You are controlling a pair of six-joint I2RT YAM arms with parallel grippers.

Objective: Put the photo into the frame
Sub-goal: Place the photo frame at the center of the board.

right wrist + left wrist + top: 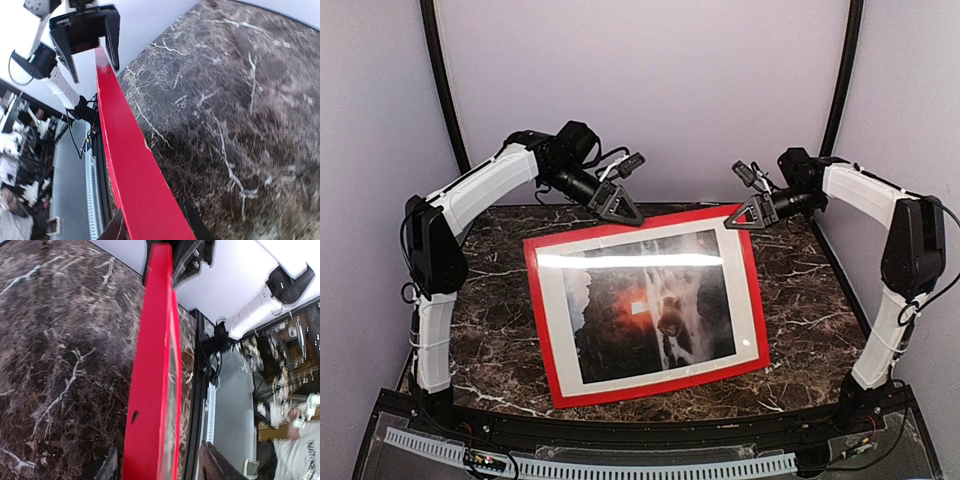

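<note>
The red frame (542, 320) stands tilted, its near rail on the marble table (800, 300) and its far rail raised. Behind its glass sits the photo (650, 320), dark rocks with an orange glow, inside a white mat. My left gripper (620, 208) straddles the far rail near its middle. In the left wrist view its fingers (111, 465) stand apart from the red frame (150, 390) on both sides, so the left gripper (160, 460) is open. My right gripper (745, 217) is at the far right corner. In the right wrist view the right gripper (152, 225) is shut on the frame's rail (130, 165).
Both white arms reach inward from the table's sides. A black rail with a white toothed strip (620, 465) runs along the near edge. Grey walls close in the back and sides. Bare marble shows left, right and in front of the frame.
</note>
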